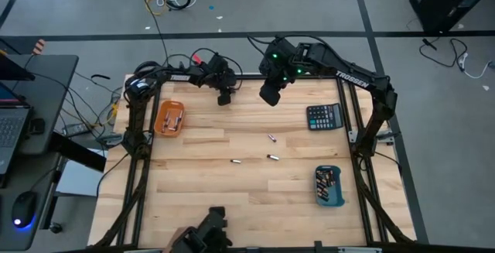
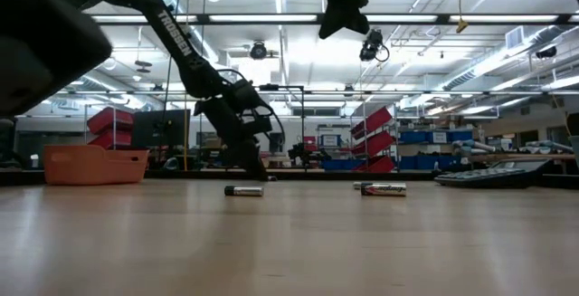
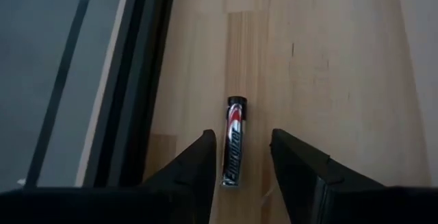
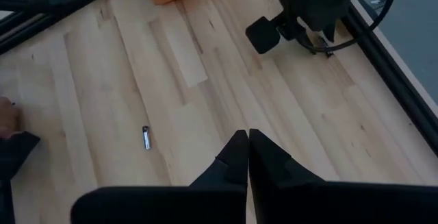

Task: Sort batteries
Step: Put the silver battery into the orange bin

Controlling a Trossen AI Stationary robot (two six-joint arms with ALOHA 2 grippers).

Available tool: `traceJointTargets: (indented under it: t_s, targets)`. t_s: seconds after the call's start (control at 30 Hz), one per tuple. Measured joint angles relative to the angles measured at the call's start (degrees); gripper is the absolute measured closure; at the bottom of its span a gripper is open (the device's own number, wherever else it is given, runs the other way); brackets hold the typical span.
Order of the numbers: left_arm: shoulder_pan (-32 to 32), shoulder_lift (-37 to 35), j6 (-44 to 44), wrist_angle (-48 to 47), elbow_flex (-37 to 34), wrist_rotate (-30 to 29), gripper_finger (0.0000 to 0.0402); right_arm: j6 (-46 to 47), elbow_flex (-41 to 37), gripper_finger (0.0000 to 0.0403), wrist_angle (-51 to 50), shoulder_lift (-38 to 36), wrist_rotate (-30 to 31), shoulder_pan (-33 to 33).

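Observation:
A black and silver battery lies on the wooden table close to its far edge. My left gripper stands open and low over it, one finger on each side and along its length, with a gap to each. The high view hides this battery under my left gripper. Three more batteries lie at mid-table. My right gripper is shut on nothing and hangs high over the far middle of the table.
An orange tray holding batteries sits at the far left. A blue tray with batteries sits at the near right. A black calculator lies at the far right. The dark table frame rail runs right beside the left gripper's battery.

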Motion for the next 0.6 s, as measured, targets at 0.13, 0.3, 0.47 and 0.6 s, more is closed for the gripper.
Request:
traceJointTargets:
  t_s: [0.13, 0.3, 0.47, 0.6]
  targets:
    - [0.4, 0.1, -0.9, -2.3, 0.7, 0.2, 0.0277, 0.0, 0.0, 0.0398, 0.0, 0.0, 0.0, 0.0]
    - [0.9, 0.3, -3.0, -3.4, 0.9, -0.7, 0.0347, -0.1, 0.0, 0.0400, 0.1, 0.0, 0.0, 0.0]
    - [0.9, 0.2, -3.5, -5.6, 1.1, -2.7, 0.0392, 0.1, 0.0, 0.0402, 0.1, 0.0, 0.0, 0.1]
    - [0.9, 0.2, -3.7, -5.8, 1.1, -2.7, 0.0391, 0.0, 0.0, 0.0400, 0.1, 0.0, 0.0, 0.1]
